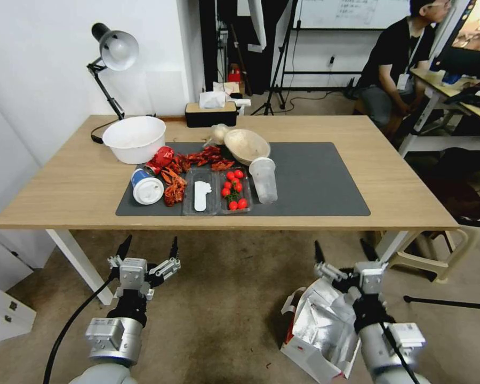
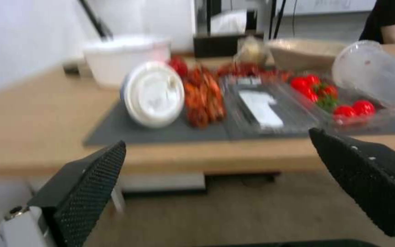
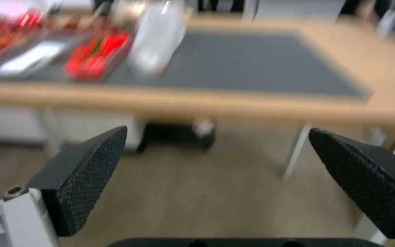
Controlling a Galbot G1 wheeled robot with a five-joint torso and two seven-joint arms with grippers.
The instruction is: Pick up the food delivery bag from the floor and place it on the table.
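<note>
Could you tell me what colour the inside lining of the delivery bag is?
Silver foil lining in the food delivery bag; head view shows it best.

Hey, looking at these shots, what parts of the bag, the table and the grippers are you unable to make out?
- Food delivery bag, head view: its right side is hidden behind the right arm; whether the open right gripper touches it is unclear.
- Bag's inside: only crumpled foil lining shows; contents cannot be told.
- Table, right wrist view: blurred; the items on the mat are smears.
- Left wrist view: the clear cup is cut off by the edge.
- Left gripper: open, empty.
</note>
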